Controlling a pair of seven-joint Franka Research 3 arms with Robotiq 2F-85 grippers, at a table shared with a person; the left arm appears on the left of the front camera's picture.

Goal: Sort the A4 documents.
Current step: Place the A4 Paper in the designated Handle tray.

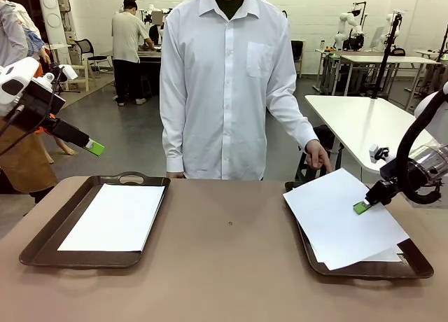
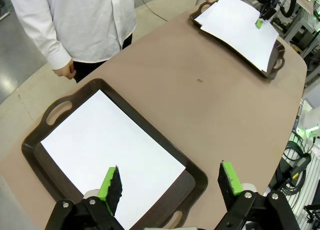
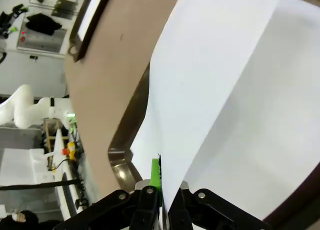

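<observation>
A white A4 sheet (image 1: pixel 343 217) is lying askew atop the stack in the right tray (image 1: pixel 413 266), its edge pinched by the clenched right claw (image 1: pixel 362 207). Another sheet (image 2: pixel 110 152) is resting flat in the left tray (image 2: pixel 42 145) beneath the raised, spread left claw (image 2: pixel 170 182). Beyond the brown counter (image 1: pixel 231 266), a person's hand (image 1: pixel 318 156) is pointing at the right tray.

Bare table (image 1: pixel 231 266) between 2 trays; person's hand (image 1: pixel 318 156) just beyond right tray (image 1: pixel 364 269).
</observation>
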